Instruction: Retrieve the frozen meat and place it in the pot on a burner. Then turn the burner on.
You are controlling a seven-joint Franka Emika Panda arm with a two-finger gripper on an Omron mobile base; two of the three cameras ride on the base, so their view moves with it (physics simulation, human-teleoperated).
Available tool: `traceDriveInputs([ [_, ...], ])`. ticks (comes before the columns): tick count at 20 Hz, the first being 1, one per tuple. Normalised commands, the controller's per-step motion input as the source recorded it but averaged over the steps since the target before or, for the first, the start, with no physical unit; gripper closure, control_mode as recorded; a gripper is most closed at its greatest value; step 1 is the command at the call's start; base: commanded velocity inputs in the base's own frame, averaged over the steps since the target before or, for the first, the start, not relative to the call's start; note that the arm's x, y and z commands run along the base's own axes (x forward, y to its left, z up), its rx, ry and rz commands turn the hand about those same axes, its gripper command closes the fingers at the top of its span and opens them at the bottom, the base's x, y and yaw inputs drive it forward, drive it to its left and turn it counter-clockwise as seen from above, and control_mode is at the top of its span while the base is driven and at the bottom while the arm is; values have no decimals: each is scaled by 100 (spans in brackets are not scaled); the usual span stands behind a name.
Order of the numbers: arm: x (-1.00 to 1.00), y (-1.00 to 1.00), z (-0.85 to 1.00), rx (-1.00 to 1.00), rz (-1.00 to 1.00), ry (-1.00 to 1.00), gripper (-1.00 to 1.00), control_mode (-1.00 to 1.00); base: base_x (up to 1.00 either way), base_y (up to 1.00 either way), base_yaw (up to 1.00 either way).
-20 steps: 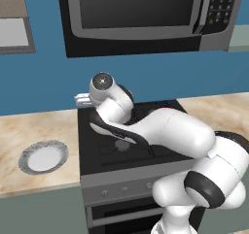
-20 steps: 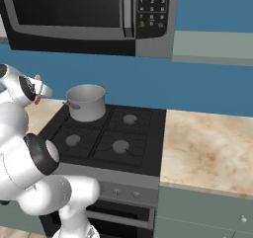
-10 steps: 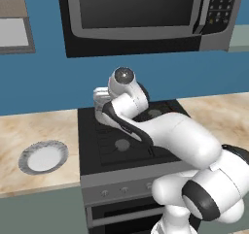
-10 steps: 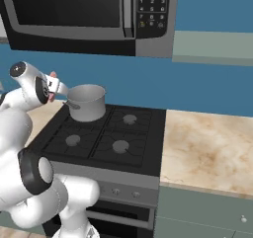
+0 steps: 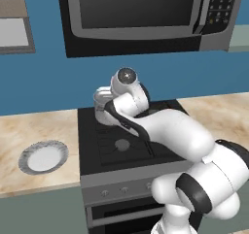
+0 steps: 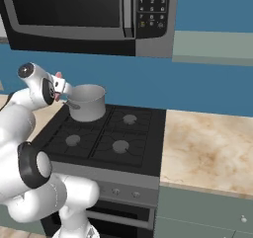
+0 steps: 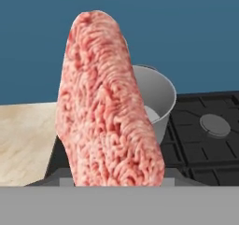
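I am seeing the tool (image 6: 60,88) sitting at the left of the frame, just beside the pot (image 6: 87,102), gripping a sliver of the frozen meat (image 6: 59,76). The pot is standing on the back-left burner of the black stove (image 6: 106,136). A microwave (image 6: 89,15) is hanging across the top, and marbled worktop (image 6: 207,150) is stretching away right.

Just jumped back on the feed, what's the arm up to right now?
The arm's end effector is closed on the frozen meat, a reddish-pink slab, and carries it in the air beside the pot. The pot, a grey metal saucepan, stands on the stove's back left burner, and what shows of its inside looks empty, so the meat is not in yet. The other burners, like the front right one, are bare. A white plate sits on the counter left of the stove.
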Motion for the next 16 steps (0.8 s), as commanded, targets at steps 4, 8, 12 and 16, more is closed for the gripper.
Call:
traceDriveInputs([
  [4, 47, -27, 0, 0, 0, 4, 100, -100, 0, 0, 0],
  [8, 41, -16, -8, -2, 0, 0, 100, -100, 0, 0, 0],
  [12, 41, -13, -8, -2, -1, 0, 100, -100, 0, 0, 0],
  [16, 42, -9, -8, -4, 0, 0, 100, -100, 0, 0, 0],
])
